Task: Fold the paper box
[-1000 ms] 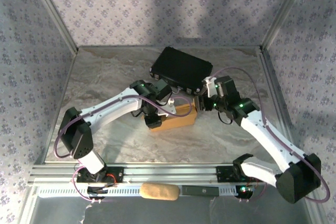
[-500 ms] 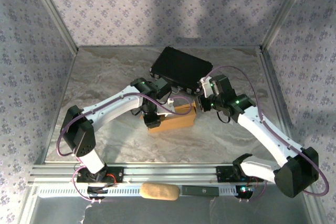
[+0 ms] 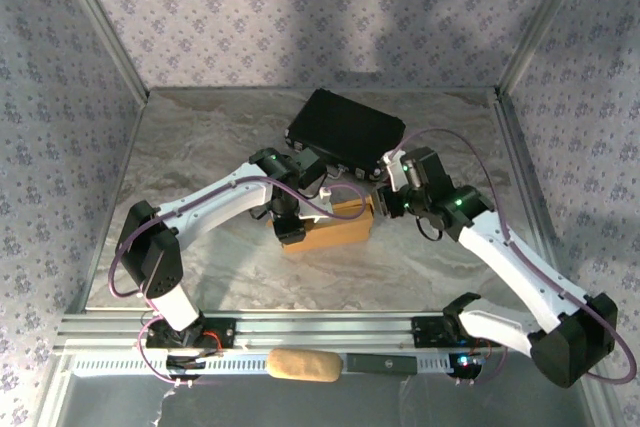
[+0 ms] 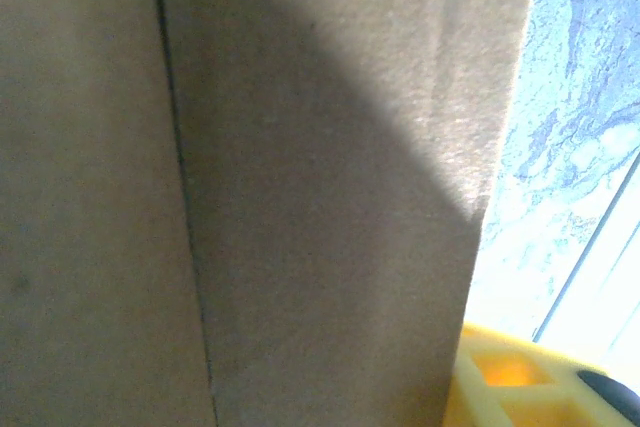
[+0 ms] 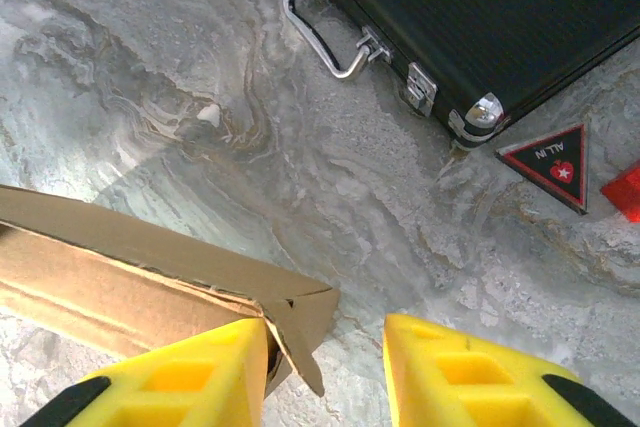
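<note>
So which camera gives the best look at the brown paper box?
The top external view: the paper box shows nearly whole on the table. The left wrist view sits close against one shadowed cardboard wall. The right wrist view catches one end with its corner flap.

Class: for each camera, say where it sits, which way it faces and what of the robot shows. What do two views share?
Top external: above and behind the bases, looking down on the table, arms, box and black case.
Left wrist: close against the box; one yellow finger.
Right wrist: down at the box's end and the case; both fingers.
Shared: the box.
</note>
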